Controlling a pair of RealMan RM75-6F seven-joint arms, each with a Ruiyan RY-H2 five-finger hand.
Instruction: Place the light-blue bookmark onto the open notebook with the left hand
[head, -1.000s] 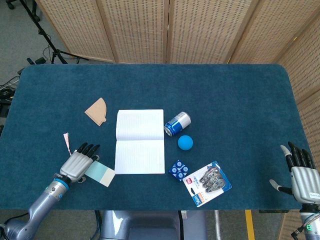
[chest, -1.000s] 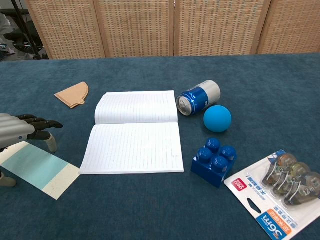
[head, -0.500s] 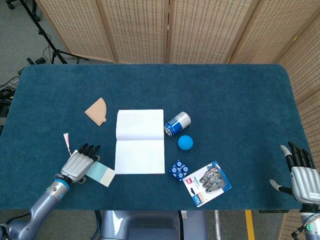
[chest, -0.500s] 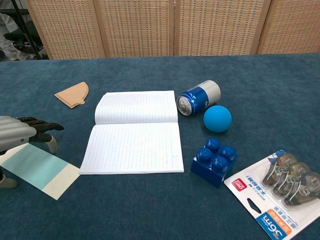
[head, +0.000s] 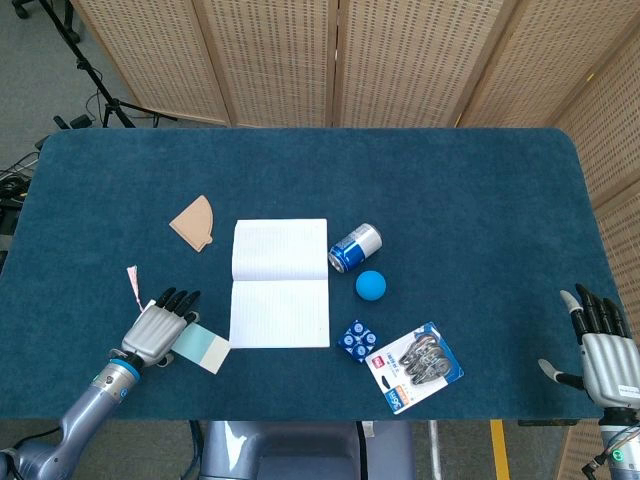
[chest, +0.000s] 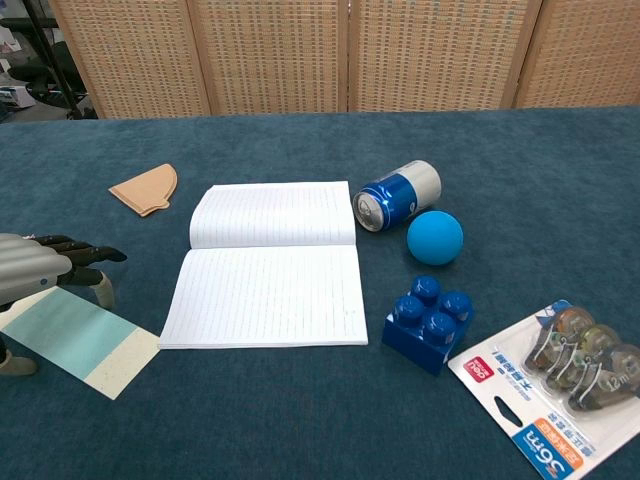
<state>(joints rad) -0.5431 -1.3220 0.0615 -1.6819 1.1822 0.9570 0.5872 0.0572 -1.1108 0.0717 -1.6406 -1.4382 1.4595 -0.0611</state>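
Note:
The light-blue bookmark (head: 203, 348) (chest: 82, 340) lies flat on the blue cloth, just left of the open notebook (head: 280, 283) (chest: 270, 265). A pink tassel (head: 132, 283) trails from its far end. My left hand (head: 160, 327) (chest: 40, 268) hovers over the bookmark's left end with its fingers spread forward and thumb down beside the card; it holds nothing. My right hand (head: 602, 345) stands open at the table's front right corner, far from everything.
A tan fan-shaped piece (head: 193, 221) lies behind-left of the notebook. Right of it are a blue can (head: 355, 247) on its side, a blue ball (head: 371, 285), a blue brick (head: 356, 340) and a pack of correction tapes (head: 417, 365).
My left hand has drawn back slightly toward the front edge over the bookmark. Nothing else has moved.

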